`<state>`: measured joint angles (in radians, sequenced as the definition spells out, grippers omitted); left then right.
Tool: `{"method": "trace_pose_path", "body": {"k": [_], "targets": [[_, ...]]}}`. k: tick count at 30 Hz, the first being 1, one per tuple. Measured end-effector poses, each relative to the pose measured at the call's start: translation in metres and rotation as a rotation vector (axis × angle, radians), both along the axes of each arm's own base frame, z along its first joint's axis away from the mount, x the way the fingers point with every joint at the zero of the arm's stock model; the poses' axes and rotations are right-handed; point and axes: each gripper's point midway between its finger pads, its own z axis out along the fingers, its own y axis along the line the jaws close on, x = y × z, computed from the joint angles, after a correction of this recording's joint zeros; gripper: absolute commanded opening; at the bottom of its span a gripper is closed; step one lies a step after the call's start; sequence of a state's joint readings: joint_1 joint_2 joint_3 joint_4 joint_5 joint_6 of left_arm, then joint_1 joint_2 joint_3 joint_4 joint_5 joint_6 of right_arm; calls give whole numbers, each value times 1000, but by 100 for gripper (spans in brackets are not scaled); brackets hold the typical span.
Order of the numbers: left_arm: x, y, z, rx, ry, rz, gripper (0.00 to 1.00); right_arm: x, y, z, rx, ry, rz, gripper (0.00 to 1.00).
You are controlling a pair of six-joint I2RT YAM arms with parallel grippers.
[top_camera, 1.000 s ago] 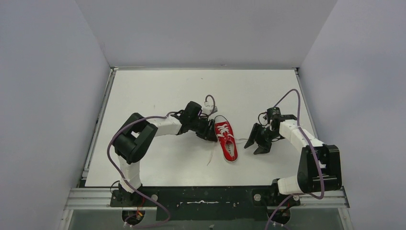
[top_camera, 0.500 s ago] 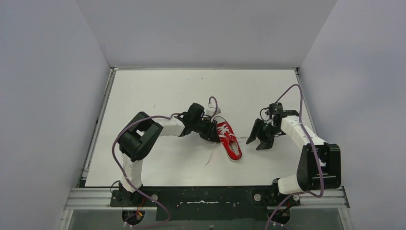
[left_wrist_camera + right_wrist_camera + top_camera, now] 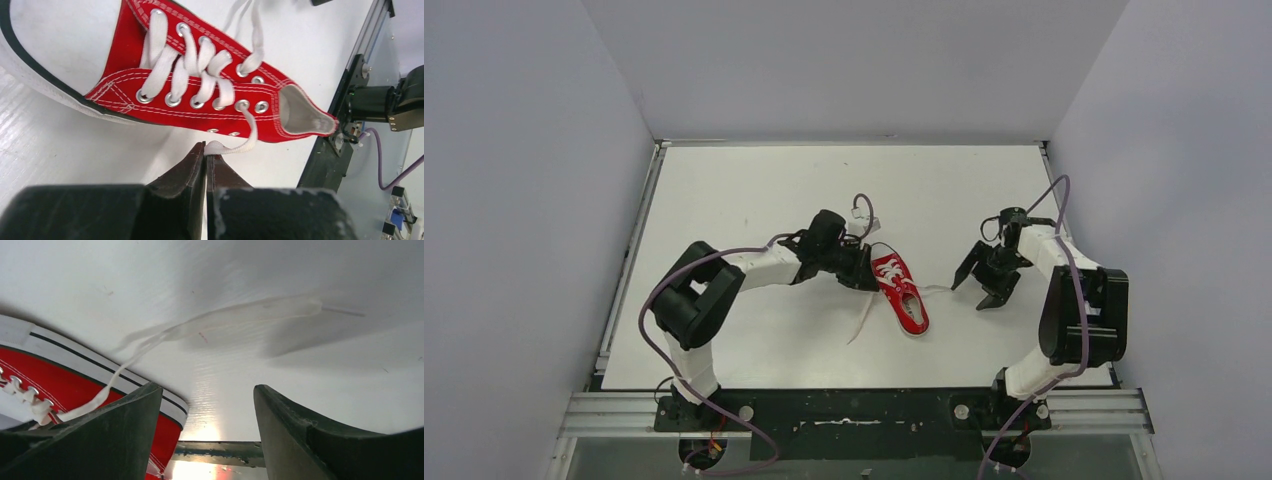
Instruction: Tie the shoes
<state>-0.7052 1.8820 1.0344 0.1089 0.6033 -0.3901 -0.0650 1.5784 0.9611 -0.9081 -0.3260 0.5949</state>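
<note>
The left gripper [image 3: 205, 152] has its fingers pressed together on the left lace [image 3: 239, 147], just beside the top eyelet, and the rest of that lace trails loose across the table [image 3: 754, 190] toward the near edge. The pinch sits at the very fingertips, so I judge that a sideways tug could let the flat lace slide out. A grip this close to the eyelet also leaves little slack for forming a loop. The red sneaker [image 3: 902, 292] lies near the middle of the table, its toe toward the far side and its heel toward the arms. Nothing pins it down, so any pull on the lace is likely to drag or swivel the shoe rather than tighten it. The right lace [image 3: 225, 322] sticks out with its free end raised off the table, running away from the shoe. The right gripper [image 3: 207, 395] hangs over it with its fingers wide apart and holding nothing. If it closes too high it would miss the thin lace, and too low it would scrape the table. One finger is also close to the white sole rim and could nudge it. Bare table opens widely on the far side and to the left. The right arm works nearer the table's right edge and the side wall [image 3: 1164, 200], so it has less room to draw its lace outward.
</note>
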Motion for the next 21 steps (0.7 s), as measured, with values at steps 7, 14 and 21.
{"method": "trace_pose_path", "body": {"k": [7, 14, 21], "targets": [[-2, 3, 27, -14, -27, 7, 0, 23, 15, -16, 46, 14, -86, 64], [-10, 7, 22, 18, 2, -3, 0, 43, 30, -23, 89, -3, -218, 51], [-11, 0, 28, 11, -18, -24, 1, 51, 40, -26, 114, 1, -303, 0]]}}
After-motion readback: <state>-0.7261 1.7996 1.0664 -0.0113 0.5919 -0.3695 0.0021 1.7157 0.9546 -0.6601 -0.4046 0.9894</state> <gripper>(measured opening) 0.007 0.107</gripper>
